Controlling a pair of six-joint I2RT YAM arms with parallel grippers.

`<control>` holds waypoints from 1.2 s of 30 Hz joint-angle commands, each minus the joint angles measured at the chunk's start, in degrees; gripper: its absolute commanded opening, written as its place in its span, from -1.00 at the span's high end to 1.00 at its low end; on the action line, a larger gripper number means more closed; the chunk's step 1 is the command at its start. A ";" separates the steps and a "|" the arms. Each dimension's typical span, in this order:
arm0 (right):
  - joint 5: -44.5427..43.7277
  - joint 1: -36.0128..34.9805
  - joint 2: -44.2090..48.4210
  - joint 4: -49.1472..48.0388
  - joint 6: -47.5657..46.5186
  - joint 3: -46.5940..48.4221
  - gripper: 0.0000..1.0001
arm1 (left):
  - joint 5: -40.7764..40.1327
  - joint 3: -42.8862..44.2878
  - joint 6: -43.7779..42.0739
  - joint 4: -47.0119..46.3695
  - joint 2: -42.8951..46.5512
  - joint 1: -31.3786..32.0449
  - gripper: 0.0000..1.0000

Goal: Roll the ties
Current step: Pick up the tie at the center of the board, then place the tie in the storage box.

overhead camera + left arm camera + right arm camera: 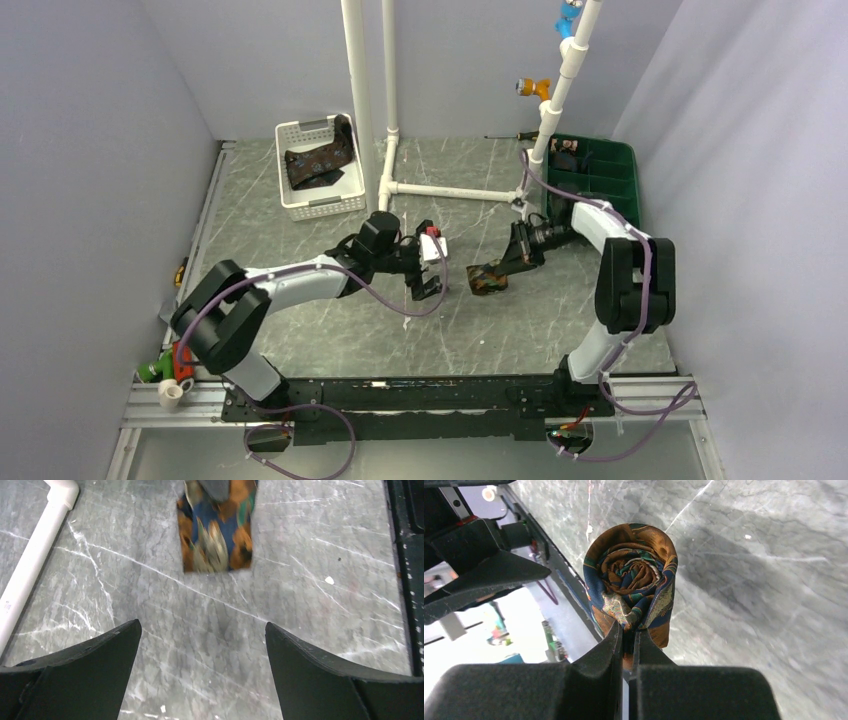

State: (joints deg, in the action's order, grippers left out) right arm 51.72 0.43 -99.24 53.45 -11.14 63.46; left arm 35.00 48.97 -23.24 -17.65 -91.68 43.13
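Note:
A mottled orange and teal tie, rolled into a tight coil [631, 577], hangs pinched by its edge in my right gripper [628, 630], which is shut on it just above the table. The same roll shows mid-table in the top view [487, 278], with my right gripper [513, 262] on it, and at the top of the left wrist view [218, 527]. My left gripper [428, 283] is open and empty, a short way left of the roll; its fingers [107, 652] frame bare table. A second dark patterned tie [320, 160] lies in the white basket [300, 207].
A white pipe frame [450, 190] stands behind the grippers, its base pipe also in the left wrist view [35, 555]. A green bin [615, 180] sits at the back right. A black rail [420, 395] runs along the near edge.

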 commanded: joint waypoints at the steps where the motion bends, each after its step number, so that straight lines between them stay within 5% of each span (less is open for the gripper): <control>1: -7.93 4.43 6.11 12.91 -6.99 7.47 1.00 | -1.77 -1.29 -2.68 9.53 5.96 -0.23 -0.99; 10: -20.93 21.12 3.09 26.55 -9.68 32.14 1.00 | -4.31 -4.27 -1.63 13.21 11.16 -0.56 -0.99; 21: -29.13 21.56 -18.34 17.82 0.09 66.64 1.00 | -5.99 -4.56 -0.52 13.83 12.02 -0.99 -0.99; 26: -31.73 20.07 -23.80 15.37 1.24 74.01 1.00 | -5.98 -5.21 0.03 13.76 11.80 -1.59 -0.99; 36: -35.17 17.73 -29.41 13.24 3.95 74.35 1.00 | -5.26 -4.77 1.54 13.20 10.37 -2.99 -0.99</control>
State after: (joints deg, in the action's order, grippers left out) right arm 19.84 18.41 -126.39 68.93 -9.61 135.39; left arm 29.21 44.05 -23.46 -3.55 -81.47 40.80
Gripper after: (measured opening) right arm 0.048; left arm 0.994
